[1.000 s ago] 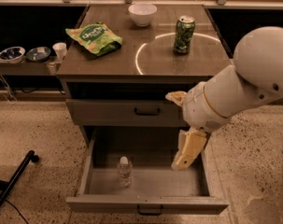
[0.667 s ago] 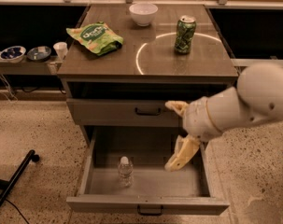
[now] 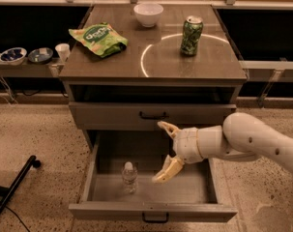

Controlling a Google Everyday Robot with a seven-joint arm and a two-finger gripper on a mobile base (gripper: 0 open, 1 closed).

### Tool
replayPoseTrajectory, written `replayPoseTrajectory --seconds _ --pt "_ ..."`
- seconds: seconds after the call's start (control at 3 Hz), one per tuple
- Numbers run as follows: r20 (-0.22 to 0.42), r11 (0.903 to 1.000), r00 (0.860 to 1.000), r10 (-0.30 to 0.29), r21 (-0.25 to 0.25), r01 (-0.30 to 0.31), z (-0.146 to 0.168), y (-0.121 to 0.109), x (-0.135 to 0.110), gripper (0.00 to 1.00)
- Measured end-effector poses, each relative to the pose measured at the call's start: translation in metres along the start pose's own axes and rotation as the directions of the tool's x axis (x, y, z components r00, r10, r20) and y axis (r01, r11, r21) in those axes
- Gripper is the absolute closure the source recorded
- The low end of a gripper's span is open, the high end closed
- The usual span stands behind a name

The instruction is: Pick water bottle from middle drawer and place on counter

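The water bottle [image 3: 129,177], small and clear with a white cap, stands upright in the left half of the open middle drawer [image 3: 153,211]. My gripper [image 3: 164,151] is open, its two yellowish fingers spread wide, one at the top near the upper drawer front and one low inside the drawer. It hangs over the drawer's middle, a little right of the bottle and not touching it. The white arm reaches in from the right. The counter [image 3: 151,57] above shows a bright ring-shaped glare.
On the counter stand a green soda can [image 3: 191,35], a white bowl [image 3: 148,14] and a green snack bag [image 3: 98,38]. The handled drawer above [image 3: 153,115] is closed. A side shelf on the left holds small bowls [image 3: 13,55] and a cup. A black leg [image 3: 13,190] lies on the floor at left.
My arm has lowered and moved left, bringing the gripper down into the open drawer and nearer the bottle. The bottle has not moved.
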State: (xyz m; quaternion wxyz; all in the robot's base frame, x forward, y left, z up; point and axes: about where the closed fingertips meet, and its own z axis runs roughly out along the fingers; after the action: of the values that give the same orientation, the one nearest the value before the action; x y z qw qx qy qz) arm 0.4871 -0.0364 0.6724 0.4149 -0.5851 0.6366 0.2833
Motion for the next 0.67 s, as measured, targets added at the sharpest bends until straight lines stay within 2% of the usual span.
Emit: replayPoseTrajectory --seconds 0.33,0.67 --pt "0.048 1.0000 0.999 -0.004 0.002 0.004 0.032 -0.004 0.019 0.00" --pt "0.059 0.9997 0.998 0.009 -0.023 -0.007 0.067 0.000 0.040 0.00"
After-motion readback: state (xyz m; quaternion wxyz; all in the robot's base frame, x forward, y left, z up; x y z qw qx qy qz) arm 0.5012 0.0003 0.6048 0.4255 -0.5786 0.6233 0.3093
